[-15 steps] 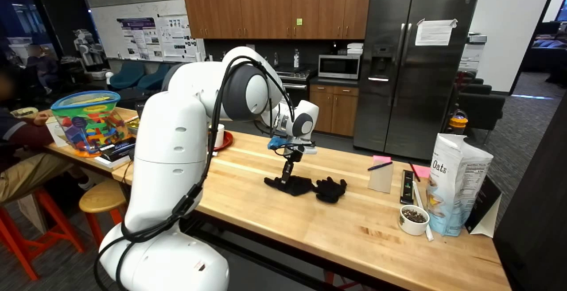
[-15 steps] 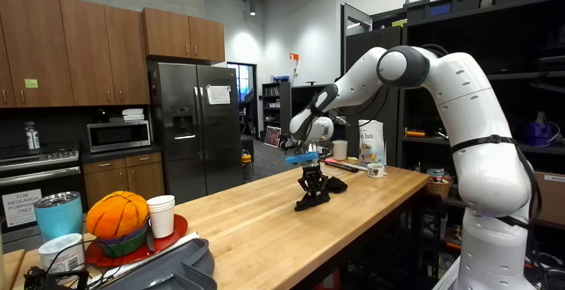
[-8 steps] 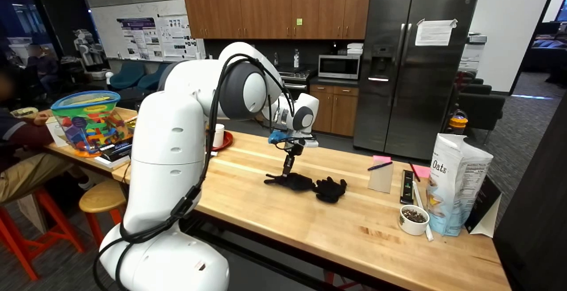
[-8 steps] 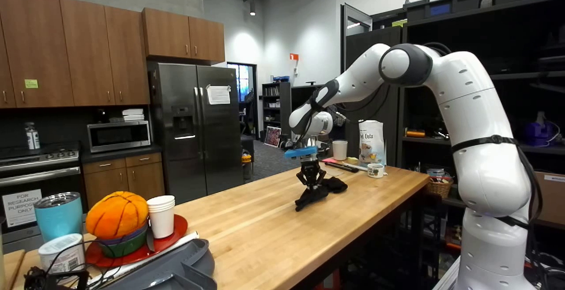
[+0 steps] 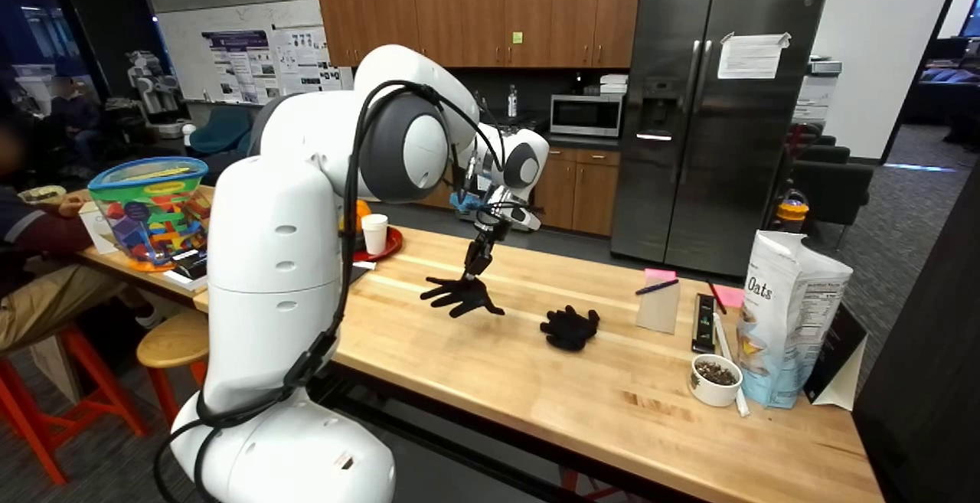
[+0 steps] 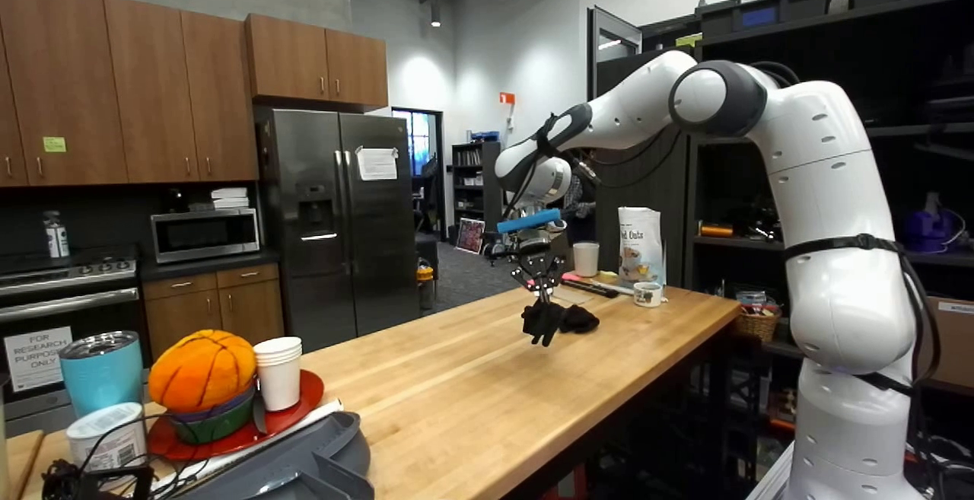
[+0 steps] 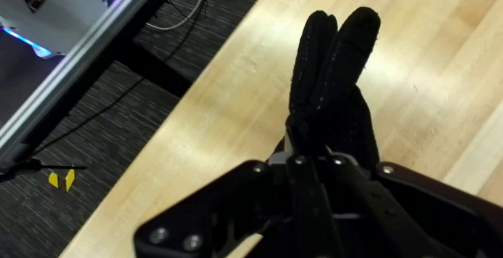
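Remotely, I'm pinching a black glove (image 5: 465, 295) aloft in my gripper (image 6: 543, 300), lift done, release apparently remaining, second glove (image 5: 570, 328) lying at right

Gripper (image 5: 468, 276) clutches blk glove (image 5: 464, 297) over table (image 5: 551, 388), w/ 2nd glove (image 5: 570, 329) lying nr gripper, oats bag (image 5: 788, 327) well apart.

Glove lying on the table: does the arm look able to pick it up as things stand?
Probably not: the end effector is shut on another black glove. Otherwise, nothing seems to block the way to the lying glove.
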`<state>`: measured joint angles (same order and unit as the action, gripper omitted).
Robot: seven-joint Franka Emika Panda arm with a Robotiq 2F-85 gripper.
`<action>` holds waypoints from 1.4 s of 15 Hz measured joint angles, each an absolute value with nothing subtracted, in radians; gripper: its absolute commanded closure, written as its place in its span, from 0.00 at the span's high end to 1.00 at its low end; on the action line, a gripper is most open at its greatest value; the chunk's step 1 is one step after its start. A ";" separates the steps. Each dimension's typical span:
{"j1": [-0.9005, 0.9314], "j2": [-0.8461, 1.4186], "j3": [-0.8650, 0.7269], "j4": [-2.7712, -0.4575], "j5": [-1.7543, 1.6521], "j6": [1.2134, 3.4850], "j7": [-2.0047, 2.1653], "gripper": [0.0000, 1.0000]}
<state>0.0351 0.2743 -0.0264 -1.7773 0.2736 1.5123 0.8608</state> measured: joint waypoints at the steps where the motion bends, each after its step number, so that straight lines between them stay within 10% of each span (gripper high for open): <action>1: 0.033 0.286 -0.027 -1.753 0.278 1.443 0.856 0.33; 11: 0.028 0.461 -0.060 -1.588 0.278 1.221 0.876 0.99; 21: 0.040 0.490 -0.071 -1.584 0.279 1.439 0.977 1.00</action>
